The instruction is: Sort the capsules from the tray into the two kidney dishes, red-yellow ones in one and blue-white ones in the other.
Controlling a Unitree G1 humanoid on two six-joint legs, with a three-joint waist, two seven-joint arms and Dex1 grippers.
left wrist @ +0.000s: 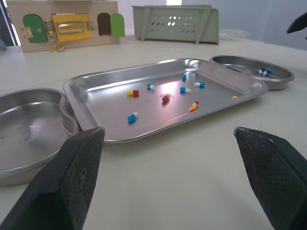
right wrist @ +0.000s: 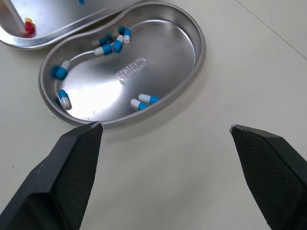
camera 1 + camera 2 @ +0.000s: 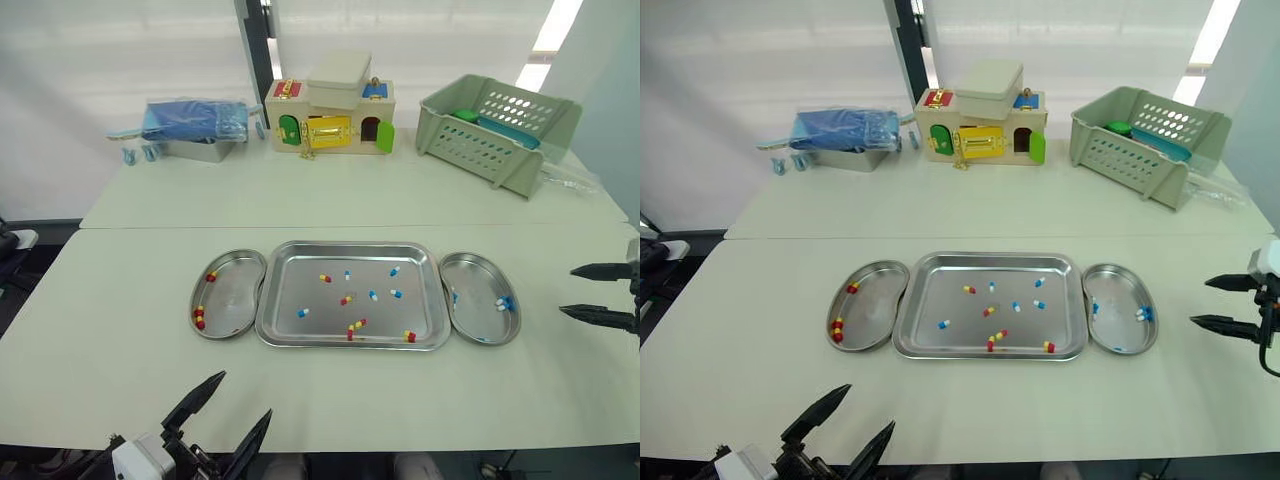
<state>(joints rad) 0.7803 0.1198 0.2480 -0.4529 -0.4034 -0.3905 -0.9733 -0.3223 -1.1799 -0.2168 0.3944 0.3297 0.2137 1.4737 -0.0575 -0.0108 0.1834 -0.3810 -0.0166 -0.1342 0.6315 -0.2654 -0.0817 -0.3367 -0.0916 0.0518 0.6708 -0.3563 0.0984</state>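
Dial reference: we centre the clock on the tray point(image 3: 350, 245), with 12 o'clock pointing away from the robot. The left kidney dish point(image 3: 235, 300) lies right against the tray at 9 o'clock and holds red-yellow capsules point(image 3: 199, 318). The right kidney dish point(image 3: 478, 285) lies against it at 3 o'clock and holds blue-white capsules point(image 3: 503, 303). Loose capsules point(image 3: 355, 325) of both colours lie mixed on the tray floor.

From the head views, the capsules in the right dish bunch too tightly for us to count. The left gripper point(image 3: 244, 394) sits at 7 o'clock, fingers spread apart with nothing between them, its wrist cut off by the lower picture edge. The right gripper point(image 3: 567, 290) sits at 3 o'clock beyond the right dish, fingers likewise apart and empty, its arm cut off at the side edge.

Bare table point(image 3: 120, 350) separates the tray's near rim from the left gripper, and a narrower bare strip separates the right dish from the right gripper. A blue bundle point(image 3: 195, 125), toy house point(image 3: 330, 115) and basket point(image 3: 495, 130) stand well apart at 11, 12 and 1 o'clock.
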